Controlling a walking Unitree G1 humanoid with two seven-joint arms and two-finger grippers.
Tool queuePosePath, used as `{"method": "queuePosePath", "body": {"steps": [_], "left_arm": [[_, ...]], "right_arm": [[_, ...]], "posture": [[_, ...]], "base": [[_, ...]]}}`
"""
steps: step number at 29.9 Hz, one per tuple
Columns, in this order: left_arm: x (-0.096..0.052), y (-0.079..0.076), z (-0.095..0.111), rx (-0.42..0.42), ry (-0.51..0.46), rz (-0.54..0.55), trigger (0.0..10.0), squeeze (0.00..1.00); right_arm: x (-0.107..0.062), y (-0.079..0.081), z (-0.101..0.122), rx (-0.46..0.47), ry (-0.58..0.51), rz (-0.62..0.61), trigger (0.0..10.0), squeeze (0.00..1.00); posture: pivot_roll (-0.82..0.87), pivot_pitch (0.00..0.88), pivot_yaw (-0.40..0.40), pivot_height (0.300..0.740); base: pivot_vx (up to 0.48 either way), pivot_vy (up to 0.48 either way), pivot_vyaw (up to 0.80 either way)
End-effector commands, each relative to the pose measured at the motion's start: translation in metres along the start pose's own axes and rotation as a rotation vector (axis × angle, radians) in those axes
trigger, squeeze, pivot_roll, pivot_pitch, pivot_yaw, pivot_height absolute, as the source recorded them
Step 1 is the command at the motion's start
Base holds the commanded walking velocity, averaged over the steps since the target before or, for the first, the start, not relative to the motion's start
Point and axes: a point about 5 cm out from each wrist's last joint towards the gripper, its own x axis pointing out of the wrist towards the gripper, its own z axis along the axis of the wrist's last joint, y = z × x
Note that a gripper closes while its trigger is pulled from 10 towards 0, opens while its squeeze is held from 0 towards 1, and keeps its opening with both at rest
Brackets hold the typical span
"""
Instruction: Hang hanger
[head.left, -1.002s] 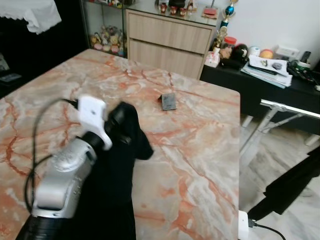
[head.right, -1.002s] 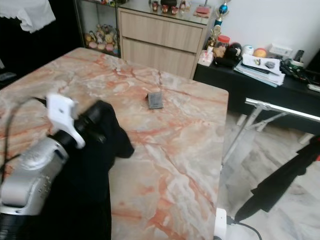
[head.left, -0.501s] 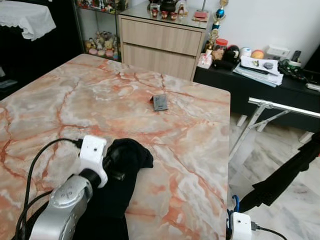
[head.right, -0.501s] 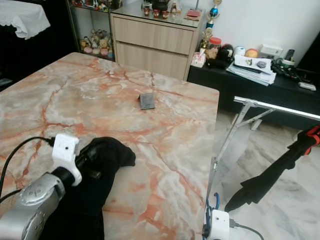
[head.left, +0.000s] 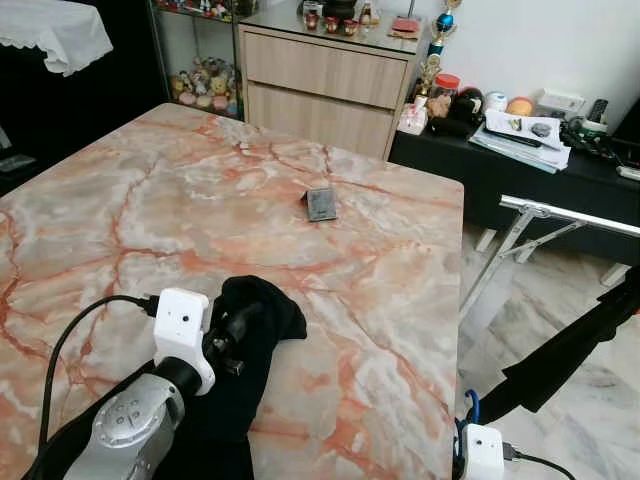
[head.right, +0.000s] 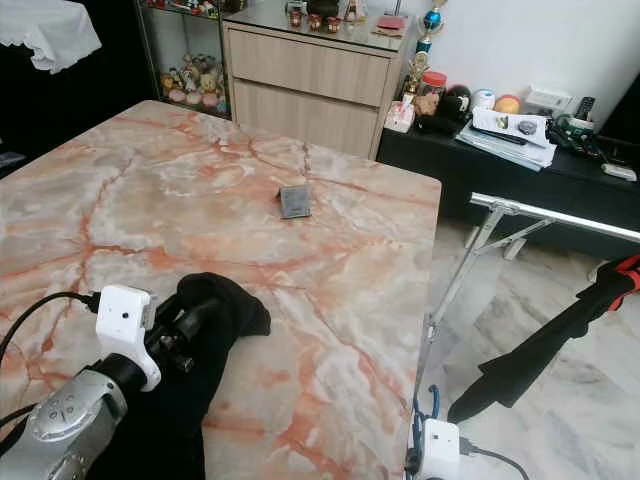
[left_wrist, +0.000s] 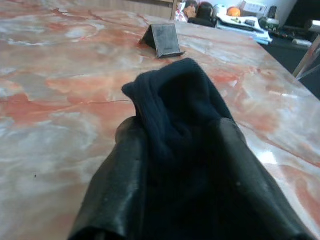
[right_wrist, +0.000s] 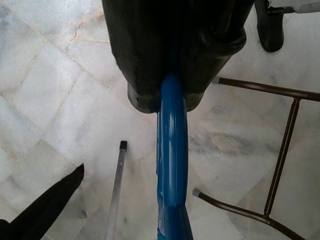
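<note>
A black garment lies bunched on the marble table, near its front edge. My left gripper rests on the table, shut on that garment. In the left wrist view the dark cloth fills the space between the two black fingers. My right gripper is low at my right side over the floor, shut on a blue hanger that runs out past its fingertips. A bit of that blue hanger shows above the white wrist camera.
A small dark stand sits mid-table. A silver drying rack bar stands right of the table, with black cloth hanging below it. A wooden cabinet and a cluttered black low table lie beyond. A brown metal frame stands on the marble floor.
My left arm has come down from in front of the camera, and the garment now rests on the table. The view has shifted a little.
</note>
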Motion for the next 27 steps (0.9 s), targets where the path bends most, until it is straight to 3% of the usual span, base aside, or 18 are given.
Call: {"method": "queuePosePath", "body": {"steps": [1,5,6,11,27], "left_arm": [[-0.002,-0.002,0.007,0.011,-0.038,-0.004,10.0,1.0],[-0.009,0.005,0.007,0.033,-0.043,0.026,10.0,1.0],[-0.011,0.007,0.008,0.039,-0.049,0.039,10.0,0.0],[-0.022,0.01,0.009,0.048,-0.059,0.076,10.0,0.0],[-0.028,0.012,0.009,0.047,-0.079,0.105,10.0,0.0]], "right_arm": [[-0.001,-0.004,-0.004,0.011,0.015,-0.017,10.0,0.0],[-0.001,-0.004,-0.004,0.012,0.015,-0.018,10.0,0.0],[-0.001,-0.004,-0.004,0.012,0.015,-0.018,10.0,0.0],[-0.001,-0.005,-0.004,0.012,0.015,-0.018,10.0,0.0],[-0.001,-0.006,-0.002,0.015,0.013,-0.028,10.0,0.0]], "posture": [[0.22,0.082,-0.099,0.74],[0.21,0.084,-0.099,0.74],[0.22,0.086,-0.099,0.74],[0.22,0.09,-0.103,0.74],[0.22,0.099,-0.114,0.74]], "base": [[0.0,0.0,0.0],[0.0,0.0,0.0],[0.0,0.0,0.0],[0.0,0.0,0.0],[0.0,-0.48,0.0]]}}
